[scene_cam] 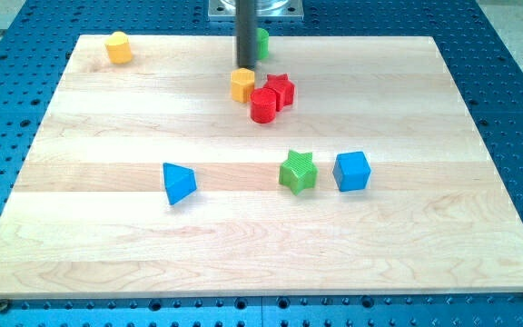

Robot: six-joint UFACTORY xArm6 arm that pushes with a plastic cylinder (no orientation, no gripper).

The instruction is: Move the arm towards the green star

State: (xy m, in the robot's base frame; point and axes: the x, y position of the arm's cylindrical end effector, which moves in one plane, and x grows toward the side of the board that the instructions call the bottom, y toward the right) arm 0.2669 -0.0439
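Nearest the camera lay the wooden counter [243, 263], largely bare along the view's bottom. Mid-board sat the green star [298, 172], with a blue cube [351, 171] just beside it on the view's right. My tip [245, 65], a plain rod tool holding nothing, stood toward the view's top, beside a yellow block [241, 84]. A good approach would probably skirt the red cylinder [263, 105] and red star [281, 90].

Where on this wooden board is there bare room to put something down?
The strip below the blue triangle, green star and blue cube is bare. It is crowded under my tip: yellow block, red cylinder, red star.
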